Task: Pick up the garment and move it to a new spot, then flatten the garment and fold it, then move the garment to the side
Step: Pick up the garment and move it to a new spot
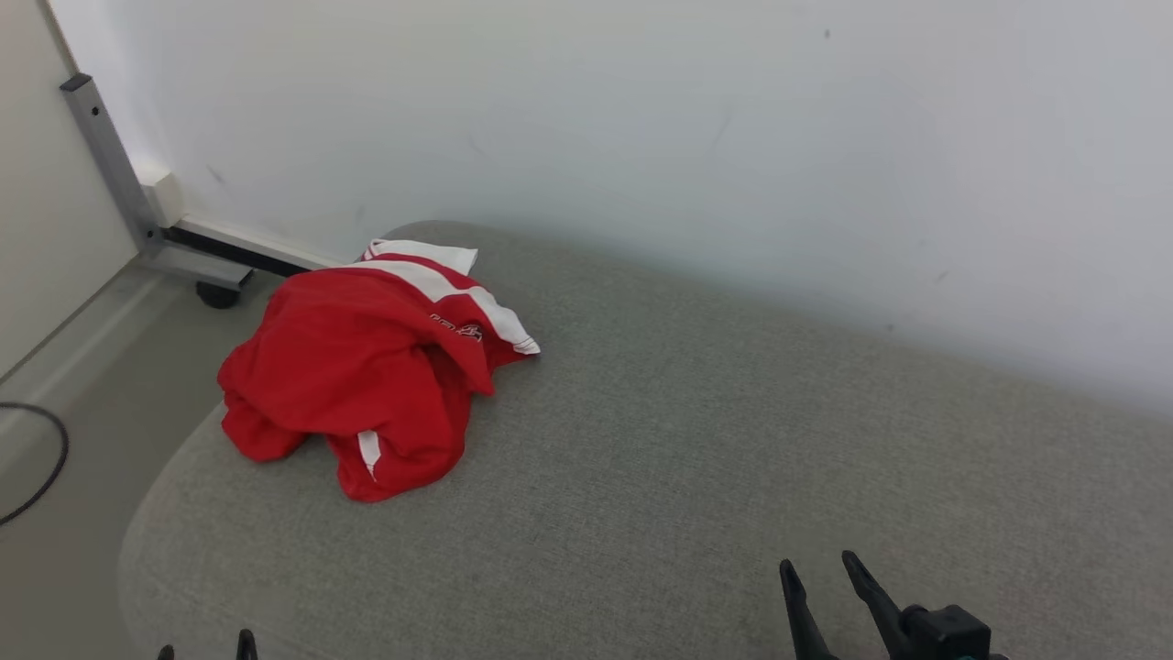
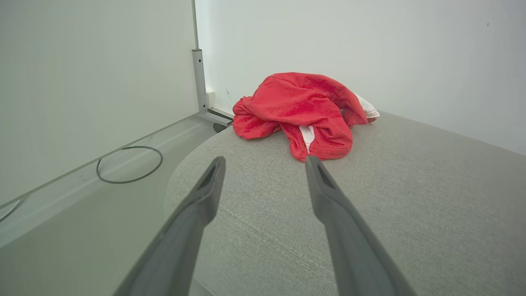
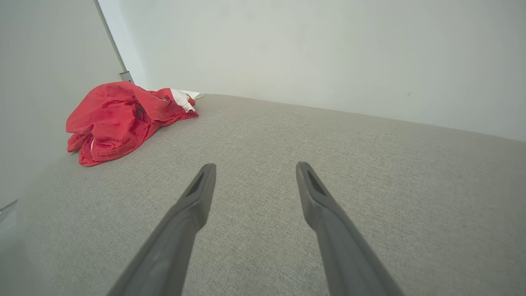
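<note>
Ahead of left fingers (image 2: pixel 331 205), crumpled red garment (image 2: pixel 302 109); right fingers (image 3: pixel 318 205) well apart

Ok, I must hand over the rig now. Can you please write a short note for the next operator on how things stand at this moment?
Left pincer: open and empty, over the near left edge of the grey cushion, pointing at the red jersey.
Right pincer: open and empty, over the cushion, farther from the jersey.
Jersey: a crumpled heap with white stripes at the cushion's far left end, near the wall. Nothing touches it.
Done: nothing yet.
Left: pick it up, move it to a new spot, flatten it, fold it, move it aside.
</note>
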Robot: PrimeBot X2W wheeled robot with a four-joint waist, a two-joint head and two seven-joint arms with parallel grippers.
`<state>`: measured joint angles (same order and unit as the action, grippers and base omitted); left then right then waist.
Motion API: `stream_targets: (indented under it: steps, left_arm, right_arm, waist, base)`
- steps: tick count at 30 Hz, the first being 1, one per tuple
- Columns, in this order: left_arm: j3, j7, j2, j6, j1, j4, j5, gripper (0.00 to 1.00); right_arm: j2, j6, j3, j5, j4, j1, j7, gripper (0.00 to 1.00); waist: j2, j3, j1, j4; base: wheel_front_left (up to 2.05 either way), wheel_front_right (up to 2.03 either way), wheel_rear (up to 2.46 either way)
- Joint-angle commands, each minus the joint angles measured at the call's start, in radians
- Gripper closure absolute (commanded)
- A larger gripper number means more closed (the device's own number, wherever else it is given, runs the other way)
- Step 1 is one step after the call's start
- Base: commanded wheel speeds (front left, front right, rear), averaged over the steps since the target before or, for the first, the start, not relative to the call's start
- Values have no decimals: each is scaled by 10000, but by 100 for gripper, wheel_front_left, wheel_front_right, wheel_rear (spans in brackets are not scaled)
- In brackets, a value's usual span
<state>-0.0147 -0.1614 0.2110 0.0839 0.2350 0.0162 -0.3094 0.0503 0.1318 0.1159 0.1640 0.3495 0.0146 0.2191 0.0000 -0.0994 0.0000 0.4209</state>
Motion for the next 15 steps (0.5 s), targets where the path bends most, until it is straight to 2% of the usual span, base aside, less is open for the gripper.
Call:
stream_targets:
  steps: [1, 15]
  left_arm:
    - [41, -84, -60, 73, 166, -82, -84, 0]
    - [291, -364, -209, 377, 596, -383, -288, 0]
  right_arm:
    - [-1, -21, 116, -94, 66, -139, -34, 0]
    - [0, -21, 1023, -56, 641, -1020, -12, 0]
  waist:
    - [0, 333, 0, 614]
    - [0, 760, 0, 927]
  base:
    - [0, 0, 0]
    - [0, 0, 0]
